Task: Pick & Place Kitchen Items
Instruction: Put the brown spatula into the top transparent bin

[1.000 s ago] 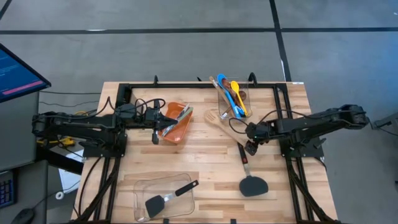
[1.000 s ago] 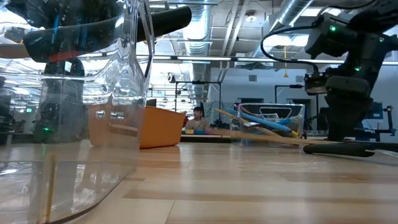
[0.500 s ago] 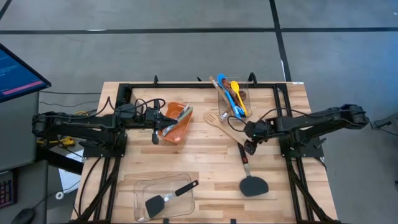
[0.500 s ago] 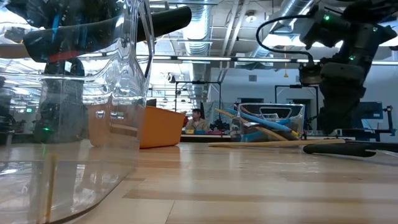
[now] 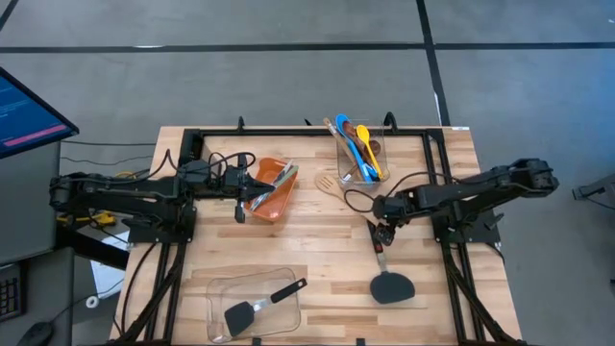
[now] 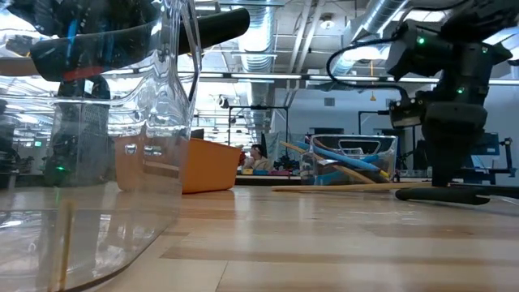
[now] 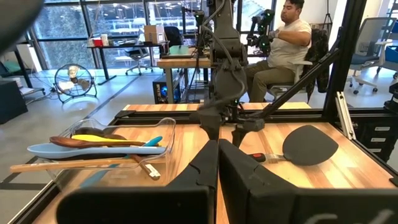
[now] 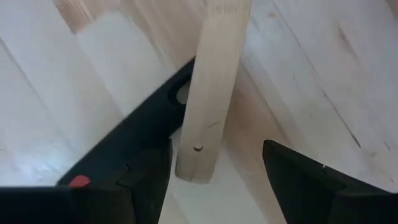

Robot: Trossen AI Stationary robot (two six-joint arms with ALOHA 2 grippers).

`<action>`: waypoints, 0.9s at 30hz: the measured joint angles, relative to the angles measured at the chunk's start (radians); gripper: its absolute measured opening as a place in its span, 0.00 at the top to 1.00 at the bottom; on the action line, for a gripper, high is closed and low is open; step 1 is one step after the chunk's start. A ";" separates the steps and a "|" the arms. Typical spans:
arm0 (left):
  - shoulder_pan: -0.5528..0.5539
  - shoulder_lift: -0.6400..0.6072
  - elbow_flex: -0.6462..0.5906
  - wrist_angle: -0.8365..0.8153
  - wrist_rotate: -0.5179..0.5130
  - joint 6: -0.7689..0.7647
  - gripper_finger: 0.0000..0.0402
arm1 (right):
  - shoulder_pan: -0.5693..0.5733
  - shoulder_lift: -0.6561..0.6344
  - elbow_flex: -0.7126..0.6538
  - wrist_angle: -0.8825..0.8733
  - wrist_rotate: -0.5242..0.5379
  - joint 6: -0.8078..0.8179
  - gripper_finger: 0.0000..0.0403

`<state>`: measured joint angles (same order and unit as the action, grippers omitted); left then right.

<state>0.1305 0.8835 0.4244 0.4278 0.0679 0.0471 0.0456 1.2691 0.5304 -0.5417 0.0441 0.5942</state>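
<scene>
A slotted wooden turner (image 5: 336, 185) lies flat on the table. Its handle end (image 8: 208, 124) rests across the handle of a black spatula (image 5: 389, 285). My right gripper (image 5: 382, 231) points steeply down over that crossing, open. One finger (image 8: 146, 177) stands on each side of the wooden handle end, and I see no touch. My left gripper (image 7: 217, 174) is shut and empty, held level above the orange bin (image 5: 272, 197). More kitchen items, among them blue and yellow spoons, fill a clear container (image 5: 358, 149) at the far edge. Another black spatula (image 5: 252, 306) lies in a clear container near the front.
The orange bin holds a few utensils (image 5: 281, 174). A black frame (image 5: 288, 132) runs around the tabletop. Bare wood lies between the bin and the turner. A person (image 7: 289, 37) sits beyond the table's right side. In the low view the near clear container (image 6: 122, 122) fills the left.
My right gripper has edged toward the table's left edge and tipped a little further down over the wooden turner's handle end, staying open. The turner's raised head has come down flat on the table.
</scene>
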 joint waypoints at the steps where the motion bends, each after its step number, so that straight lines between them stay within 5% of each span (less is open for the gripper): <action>1: 0.000 0.000 0.000 0.000 0.000 0.000 1.00 | 0.000 0.012 0.000 0.000 0.000 -0.001 0.40; 9: 0.000 0.000 0.000 0.000 0.000 0.000 1.00 | 0.000 0.059 0.001 0.017 0.002 -0.040 0.44; 27: 0.000 0.000 0.000 0.000 0.000 0.000 1.00 | -0.029 0.046 0.000 0.048 0.002 -0.072 0.83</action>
<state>0.1307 0.8837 0.4244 0.4278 0.0677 0.0473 0.0166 1.3151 0.5301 -0.4934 0.0456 0.5224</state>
